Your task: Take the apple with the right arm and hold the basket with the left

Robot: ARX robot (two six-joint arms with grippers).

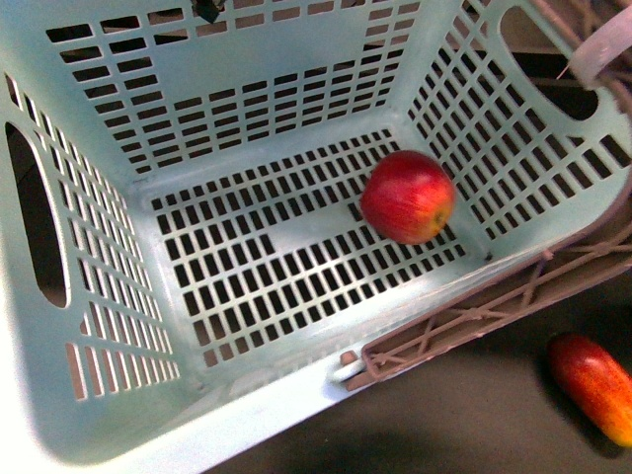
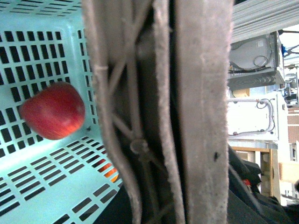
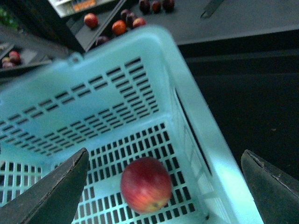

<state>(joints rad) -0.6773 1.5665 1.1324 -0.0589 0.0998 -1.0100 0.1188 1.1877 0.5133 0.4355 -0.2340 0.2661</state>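
Right gripper [image 3: 163,153]: fingers [image 3: 56,191] spread wide apart, nothing between them. It hangs over the open top of the basket [image 3: 93,107], looking down inside.

Left gripper: its own fingers cannot be made out in the left wrist view. The brown handle [image 2: 131,116] fills the middle of that frame, very close to the camera. Cannot tell whether the gripper is clamped on it.

Apple [image 1: 408,196]: lies on the slotted floor of the basket [image 1: 247,69], just beside the right wall and nearer the far-right corner than the near one. Contact with the wall is possible, but the front view does not settle it. In the right wrist view the apple [image 3: 145,185] shows in the gap between the two fingers, below their tips. In the left wrist view the apple [image 2: 53,110] sits on the floor of the basket [image 2: 42,196], close to the wall that carries the handle.

Room: basket floor to the left of the apple is bare across to the left wall. Above the apple the basket is open. The right wall hems it in on one side.

Edges: handle [image 1: 474,321] lies folded along the near-right rim. An oval fruit [image 1: 592,387] lies on the dark worktop [image 1: 444,425] outside the near-right corner, apart from the basket.
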